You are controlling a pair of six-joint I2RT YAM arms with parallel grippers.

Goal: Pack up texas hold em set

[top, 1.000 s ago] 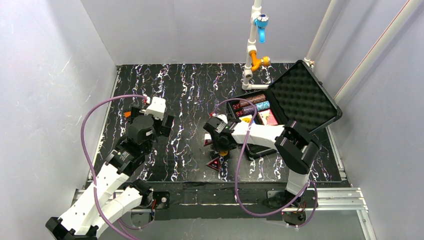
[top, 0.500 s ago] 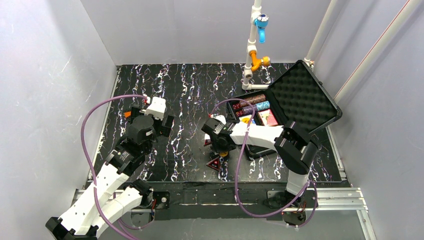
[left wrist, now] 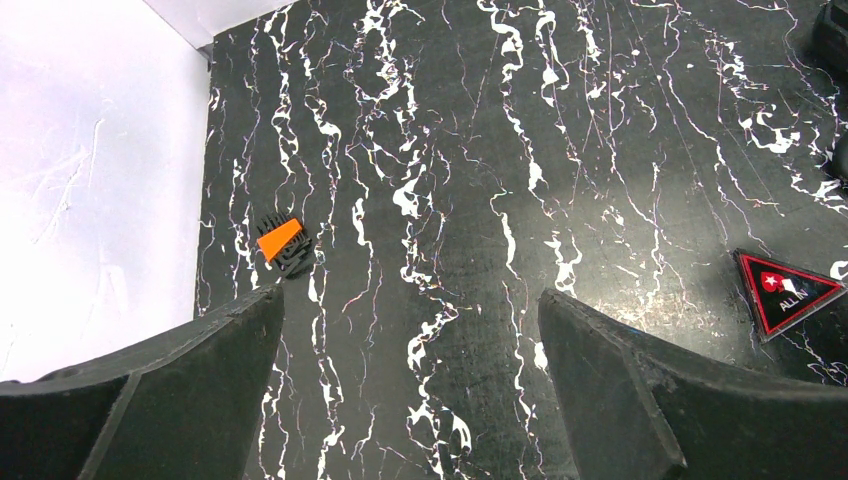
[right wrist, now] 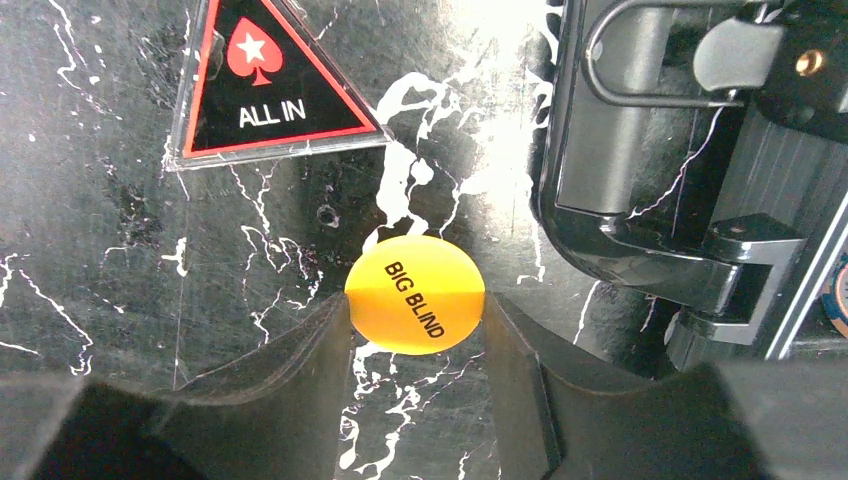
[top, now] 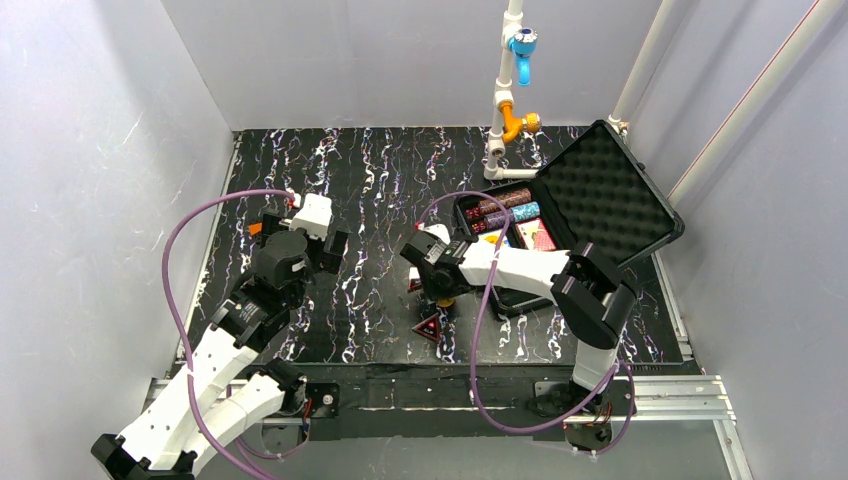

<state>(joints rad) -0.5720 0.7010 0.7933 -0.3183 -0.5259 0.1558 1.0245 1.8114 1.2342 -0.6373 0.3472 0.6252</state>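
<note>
With my right fingers (right wrist: 300, 390) clamped on the orange round plastic disc printed BIG BLIND (right wrist: 415, 295), just beside the open black rectangular hard case (top: 610, 195), I should lift level, clear the case wall, then release inside; left fingers (left wrist: 640, 400) hang spread, empty.

Left arm (top: 222, 352): raised from base, elbow bent, wrist tipped downward, camera looking past fingers. Left gripper (left wrist: 408, 310): jaws spread wide, both fingers (left wrist: 190, 385) low in wrist view. Right arm (top: 590, 300): folded sharply at elbow, forearm stretched leftward, wrist pitched down. Right gripper (right wrist: 415, 310): partly closed, fingertips pinching orange BIG BLIND disc (right wrist: 415, 290) by opposite edges, disc between the tips.
</note>
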